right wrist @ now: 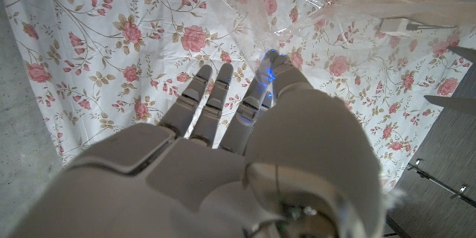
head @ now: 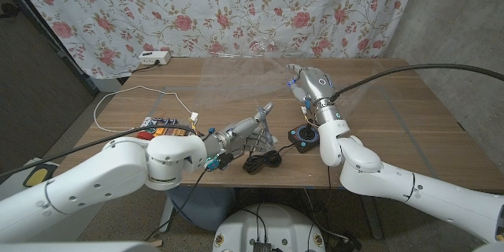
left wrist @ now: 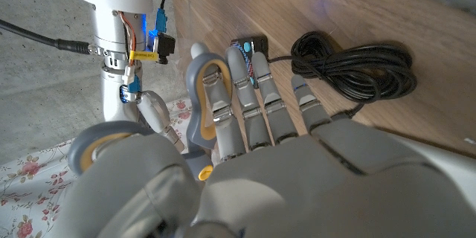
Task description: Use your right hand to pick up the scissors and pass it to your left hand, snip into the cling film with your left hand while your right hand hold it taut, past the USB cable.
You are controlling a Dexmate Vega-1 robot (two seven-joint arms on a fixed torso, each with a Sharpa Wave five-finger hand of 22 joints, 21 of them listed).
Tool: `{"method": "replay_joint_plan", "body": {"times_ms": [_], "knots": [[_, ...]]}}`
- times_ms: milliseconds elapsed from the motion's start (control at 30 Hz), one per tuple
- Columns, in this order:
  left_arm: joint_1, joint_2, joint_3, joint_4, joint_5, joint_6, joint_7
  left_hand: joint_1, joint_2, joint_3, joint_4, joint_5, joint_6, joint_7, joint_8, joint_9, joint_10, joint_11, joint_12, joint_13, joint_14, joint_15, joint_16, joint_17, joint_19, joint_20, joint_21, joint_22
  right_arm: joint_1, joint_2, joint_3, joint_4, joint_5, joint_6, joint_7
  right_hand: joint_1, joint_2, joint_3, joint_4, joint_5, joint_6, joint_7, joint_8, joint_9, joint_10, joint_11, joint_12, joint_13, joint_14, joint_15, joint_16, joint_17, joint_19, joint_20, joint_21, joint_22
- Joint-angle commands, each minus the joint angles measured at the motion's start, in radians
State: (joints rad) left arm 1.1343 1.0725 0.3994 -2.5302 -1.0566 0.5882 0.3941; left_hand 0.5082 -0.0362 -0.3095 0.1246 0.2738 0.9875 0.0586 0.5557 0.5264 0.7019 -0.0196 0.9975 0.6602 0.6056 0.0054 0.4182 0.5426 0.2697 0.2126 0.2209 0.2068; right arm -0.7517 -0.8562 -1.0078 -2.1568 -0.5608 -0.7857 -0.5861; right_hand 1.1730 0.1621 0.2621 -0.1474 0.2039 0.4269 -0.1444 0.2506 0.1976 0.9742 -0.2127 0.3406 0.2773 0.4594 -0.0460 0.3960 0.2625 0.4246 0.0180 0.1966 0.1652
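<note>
My left hand (head: 235, 135) is near the table's front edge and grips the scissors (head: 262, 115), whose blades point up and away toward the film. Their grey and yellow handles (left wrist: 205, 93) show between its fingers. My right hand (head: 309, 83) is raised above the middle of the table and pinches an edge of the clear cling film (head: 236, 75), which stretches away to the left of it. In the right wrist view its fingertips (right wrist: 272, 61) meet at the crinkled film (right wrist: 312, 0). The coiled black USB cable (head: 263, 161) (left wrist: 358, 64) lies just in front of the scissors.
A small black box with blue buttons (head: 304, 135) sits beside the cable, below my right wrist. A white cord (head: 134, 90) loops over the table's left part, with a white plug box (head: 154, 57) at the back. A colourful board (head: 160, 127) lies behind my left forearm. A floral curtain hangs behind.
</note>
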Motion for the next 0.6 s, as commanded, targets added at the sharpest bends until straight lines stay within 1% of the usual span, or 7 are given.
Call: {"method": "replay_joint_plan", "body": {"times_ms": [33,400,467,600], "knots": [[-0.04,-0.037,0.026,0.021,0.016,0.023,-0.01,0.002,0.005,-0.008,0.0,-0.002,-0.008,0.019,-0.001,0.002,0.003,-0.007,0.002,0.004,0.001,0.005,0.003,-0.001,0.006,0.003,0.0,0.002,-0.014,-0.016,0.017,-0.007,0.011,0.006,-0.005,0.01,0.0,-0.006,-0.001,0.004,0.004,0.005,-0.001,0.005,-0.004,-0.002,0.006,0.005,-0.002,-0.176,0.004,0.005,0.008,0.002,-0.002,0.004],[-0.058,-0.05,0.035,0.048,0.016,0.034,-0.03,0.002,0.004,-0.009,0.0,-0.003,-0.01,0.019,-0.003,0.006,0.004,-0.005,0.003,0.004,0.0,0.005,0.003,-0.001,0.005,0.003,0.0,0.002,-0.021,-0.018,0.02,-0.013,0.009,0.006,-0.012,0.01,0.0,-0.008,-0.001,0.004,0.003,0.005,-0.003,0.005,-0.004,-0.002,0.007,0.006,-0.002,-0.176,0.004,0.005,0.008,0.002,-0.002,0.004],[-0.056,-0.048,0.03,0.052,0.016,0.029,-0.034,0.002,0.004,-0.009,0.0,-0.003,-0.009,0.019,-0.004,0.005,0.002,-0.006,0.003,0.005,0.0,0.005,0.003,-0.001,0.005,0.003,0.0,0.002,-0.02,-0.02,0.019,-0.014,0.008,0.007,-0.011,0.01,0.0,-0.008,-0.001,0.004,0.004,0.005,-0.003,0.006,-0.004,-0.002,0.007,0.006,-0.002,-0.176,0.004,0.005,0.008,0.002,-0.003,0.004],[-0.042,-0.04,0.006,0.049,0.029,0.011,-0.014,0.002,0.005,-0.009,0.001,-0.003,-0.009,0.019,-0.005,0.007,0.001,-0.006,0.002,0.003,0.0,0.005,0.003,-0.001,0.005,0.003,0.0,0.002,-0.018,-0.02,0.017,-0.017,0.003,0.002,-0.008,0.011,-0.001,-0.009,-0.001,0.004,0.003,0.005,-0.004,0.006,-0.004,-0.002,0.007,0.006,-0.002,-0.176,0.004,0.005,0.008,0.002,-0.003,0.004]]}}
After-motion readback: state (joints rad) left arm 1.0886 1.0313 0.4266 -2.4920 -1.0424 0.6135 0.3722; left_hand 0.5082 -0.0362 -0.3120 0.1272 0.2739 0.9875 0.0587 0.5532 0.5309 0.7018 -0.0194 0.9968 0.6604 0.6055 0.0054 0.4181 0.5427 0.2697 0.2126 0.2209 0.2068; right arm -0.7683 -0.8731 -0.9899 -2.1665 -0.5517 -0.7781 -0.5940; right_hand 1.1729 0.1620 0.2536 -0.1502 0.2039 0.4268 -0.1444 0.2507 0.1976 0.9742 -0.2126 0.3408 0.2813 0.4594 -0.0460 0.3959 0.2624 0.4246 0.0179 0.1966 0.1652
